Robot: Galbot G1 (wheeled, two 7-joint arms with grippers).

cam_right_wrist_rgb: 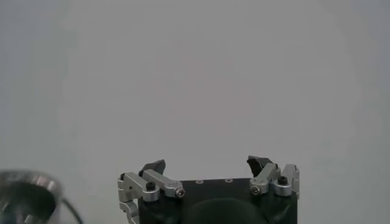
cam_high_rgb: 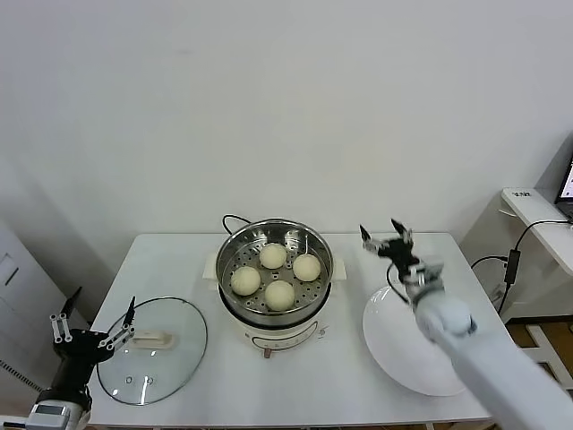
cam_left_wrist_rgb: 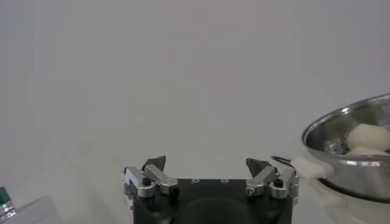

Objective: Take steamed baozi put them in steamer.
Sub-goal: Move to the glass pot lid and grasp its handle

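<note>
Baozi: four, all in steamer. Right gripper above plate, jaws released, empty. Left gripper beside lid, jaws released.

Shiny stainless steamer, smooth matt dough baozi, glass lid — glossy white plate.

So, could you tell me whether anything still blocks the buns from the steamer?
Nothing visible does: all four buns already sit in the open steamer. The lid lies on the table to its left, the plate is bare, and both claws, left and right, are open and empty.
</note>
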